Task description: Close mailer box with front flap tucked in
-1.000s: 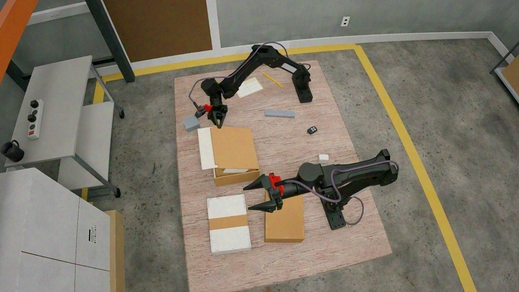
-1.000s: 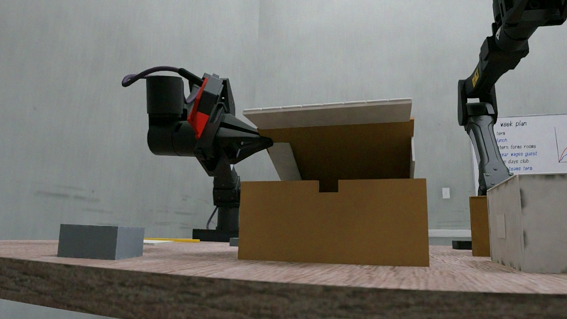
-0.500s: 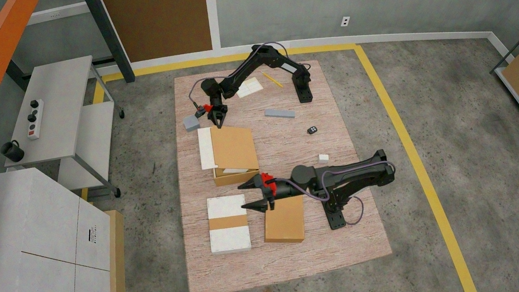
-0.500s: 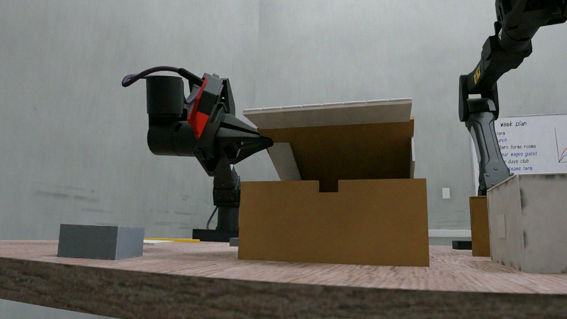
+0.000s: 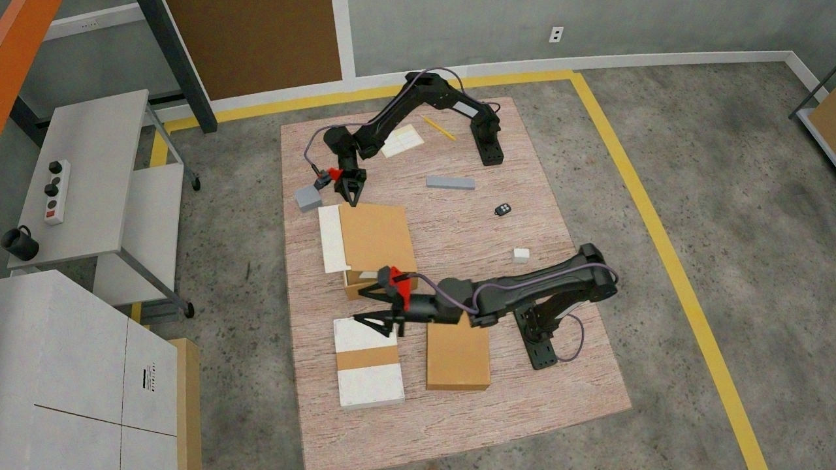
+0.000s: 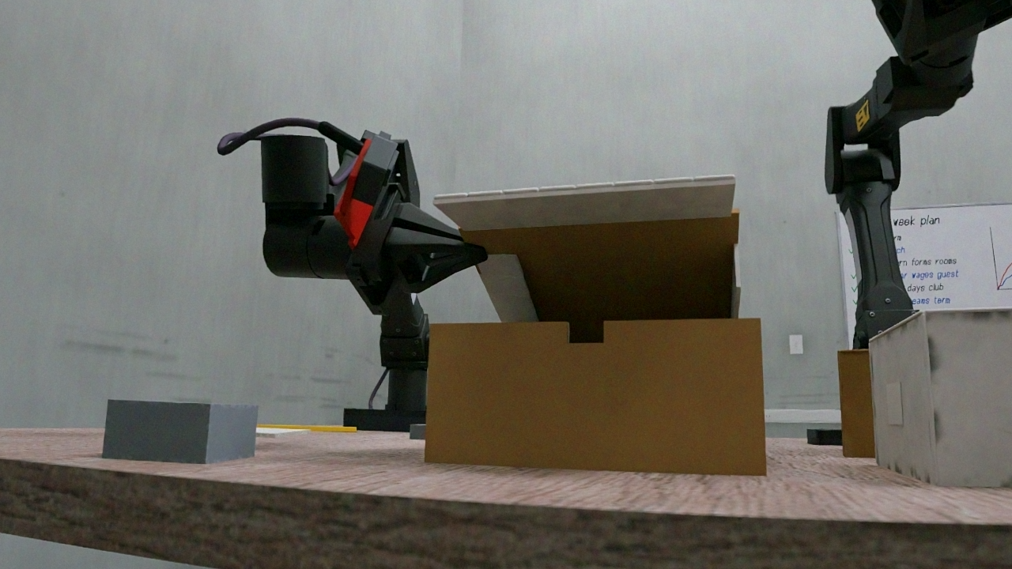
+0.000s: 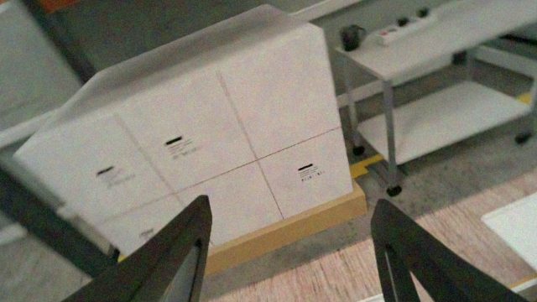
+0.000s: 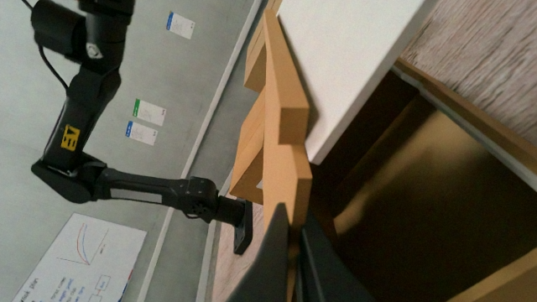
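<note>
"Black fingers first: how are they set?"

"The right gripper point(image 5: 353, 201) point(image 6: 482, 254) point(image 8: 291, 214) is pressed nearly together, and the cardboard edge of the lid point(image 5: 377, 236) point(image 6: 622, 265) point(image 8: 274, 168) is pinched in it. The left gripper point(image 5: 357, 303) point(image 7: 291, 208) is spread, with nothing held."

"And the mailer box point(image 5: 354, 292) point(image 6: 594, 396) point(image 8: 419, 201), where is it found?"

"Flat on the table point(image 5: 467, 408) point(image 6: 495, 487), between the two grippers as seen from above. Its lid is tilted over it, and a gap is left above the slotted front wall. The front flap point(image 5: 334, 238) point(image 6: 587, 209) is stuck out beyond that wall, untucked. A pale side flap point(image 6: 509, 286) can be seen under the lid."

"What is placed farther out?"

"Near the box, a grey block point(image 5: 307, 198) point(image 6: 155, 431) is set. On the opposite side, a white box with a brown band point(image 5: 369, 386) point(image 6: 969, 396) is laid, with a plain brown box point(image 5: 457, 359) point(image 6: 856, 403) next to it, partly covered from above by the left arm."
</note>
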Tool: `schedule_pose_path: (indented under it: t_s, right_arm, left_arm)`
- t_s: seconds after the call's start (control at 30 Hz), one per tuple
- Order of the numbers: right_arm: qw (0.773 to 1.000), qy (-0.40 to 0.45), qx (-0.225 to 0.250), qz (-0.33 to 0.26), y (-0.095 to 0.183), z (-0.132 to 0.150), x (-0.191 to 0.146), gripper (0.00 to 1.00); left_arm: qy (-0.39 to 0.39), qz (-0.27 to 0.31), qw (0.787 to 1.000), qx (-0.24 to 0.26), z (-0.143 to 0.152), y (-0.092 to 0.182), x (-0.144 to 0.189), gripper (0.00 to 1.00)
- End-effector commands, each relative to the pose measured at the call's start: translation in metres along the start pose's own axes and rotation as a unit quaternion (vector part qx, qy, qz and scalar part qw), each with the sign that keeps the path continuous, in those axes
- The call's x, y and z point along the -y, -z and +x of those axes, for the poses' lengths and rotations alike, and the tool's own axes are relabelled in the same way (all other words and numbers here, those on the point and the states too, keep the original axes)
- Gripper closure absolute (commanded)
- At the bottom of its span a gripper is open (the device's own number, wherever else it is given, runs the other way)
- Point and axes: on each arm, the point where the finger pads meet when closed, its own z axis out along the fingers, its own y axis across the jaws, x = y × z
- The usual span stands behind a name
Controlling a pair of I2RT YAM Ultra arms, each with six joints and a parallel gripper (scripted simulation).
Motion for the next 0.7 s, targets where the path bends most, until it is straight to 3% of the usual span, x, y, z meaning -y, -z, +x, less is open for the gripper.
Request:
schedule_pose_path:
  t_s: [0.0, 0.23, 0.67]
  right_arm:
    - [1.000, 0.028, 0.003, -0.003, -0.003, -0.010, -0.012, 0.99]
    - [1.000, 0.028, 0.003, -0.003, -0.003, -0.010, -0.012, 0.99]
    - [1.000, 0.028, 0.003, -0.003, -0.003, -0.010, -0.012, 0.99]
  left_arm:
    - [-0.066, 0.047, 0.995, 0.060, -0.030, -0.014, 0.006, 0.35]
    - [-0.110, 0.096, 0.986, 0.076, -0.015, -0.036, 0.024, 0.35]
    - [-0.218, 0.219, 0.940, 0.144, 0.031, -0.074, 0.080, 0.35]
